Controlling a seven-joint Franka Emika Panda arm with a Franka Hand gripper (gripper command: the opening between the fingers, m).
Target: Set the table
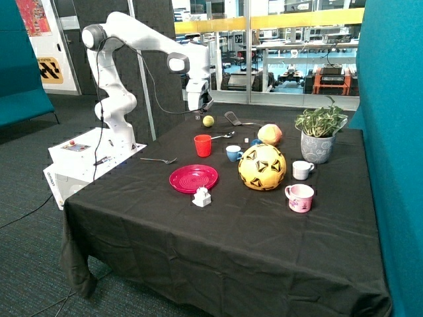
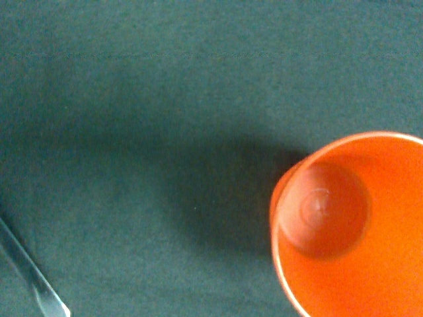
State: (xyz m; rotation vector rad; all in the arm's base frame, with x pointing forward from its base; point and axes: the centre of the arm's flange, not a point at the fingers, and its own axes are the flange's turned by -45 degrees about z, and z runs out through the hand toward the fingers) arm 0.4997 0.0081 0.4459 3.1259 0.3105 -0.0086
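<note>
Table, matte black cloth, hand above

On the table a plate lay toward the near left, with a small block just before it, a fork to its left and a cup behind it, standing upright with a utensil handle lying apart from it. Right of the plate sat a large ball, with a small cup at its far left, a smaller ball behind it, and two mugs to its right, one nearer than the other. A potted plant stood at the far right, while a spatula, a spoon and a little ball lay far back beneath the gripper.
</note>
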